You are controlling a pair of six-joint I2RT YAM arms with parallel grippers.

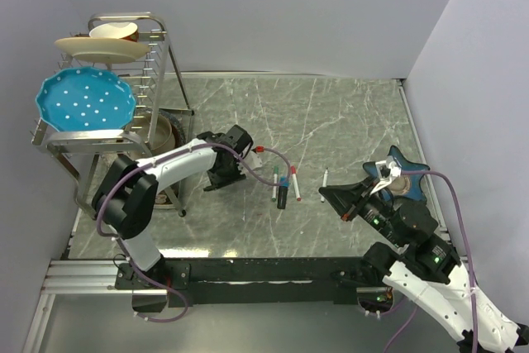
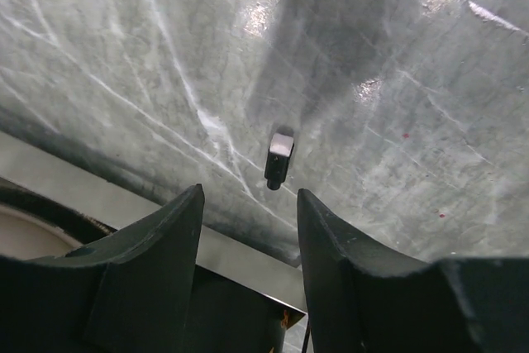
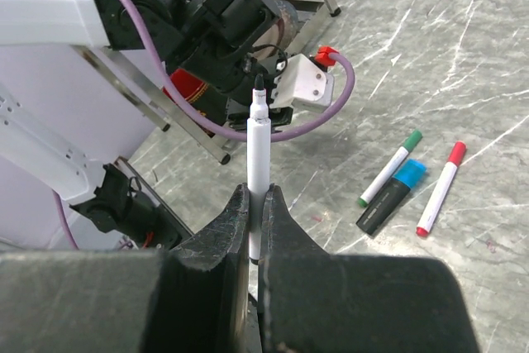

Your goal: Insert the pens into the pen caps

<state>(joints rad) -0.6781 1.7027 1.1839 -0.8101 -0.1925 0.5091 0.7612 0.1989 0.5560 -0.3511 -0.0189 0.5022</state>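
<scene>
My right gripper (image 3: 256, 192) is shut on the lower end of a thin white pen (image 3: 258, 146). Its uncapped black tip points toward the table's far side. From above, this pen (image 1: 324, 179) shows at the right gripper (image 1: 324, 193). A small black pen cap (image 2: 279, 159) lies on the marble just ahead of my left gripper (image 2: 250, 192), which is open with nothing between its fingers. The left gripper (image 1: 221, 175) hangs low over the table's left side. Three capped pens lie together: green (image 3: 390, 167), black with blue (image 3: 391, 196), red (image 3: 440, 188).
A metal dish rack (image 1: 169, 64) stands at the left with a blue plate (image 1: 85, 101) and a cream plate (image 1: 101, 47). A bowl (image 1: 157, 134) sits under it. A blue star-shaped dish (image 1: 411, 173) lies at the right. The rack's rail (image 2: 83, 188) runs close by the left fingers.
</scene>
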